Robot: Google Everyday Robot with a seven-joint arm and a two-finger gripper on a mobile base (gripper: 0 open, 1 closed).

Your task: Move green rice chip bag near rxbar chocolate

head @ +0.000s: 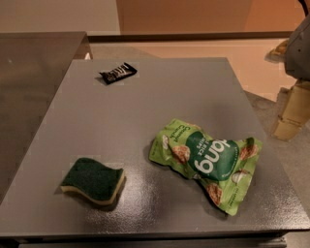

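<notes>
The green rice chip bag [208, 162] lies crinkled and flat on the grey table [160, 101], right of centre and toward the front. The rxbar chocolate [117, 72], a small black wrapper with white lettering, lies at the table's back left, far from the bag. My gripper [292, 114] hangs at the right edge of the view, beyond the table's right side. It is apart from the bag and holds nothing that I can see.
A dark-green and yellow sponge [93, 180] lies at the front left of the table. A dark steel counter [34, 63] adjoins the table on the left. An orange-brown wall [193, 14] runs behind.
</notes>
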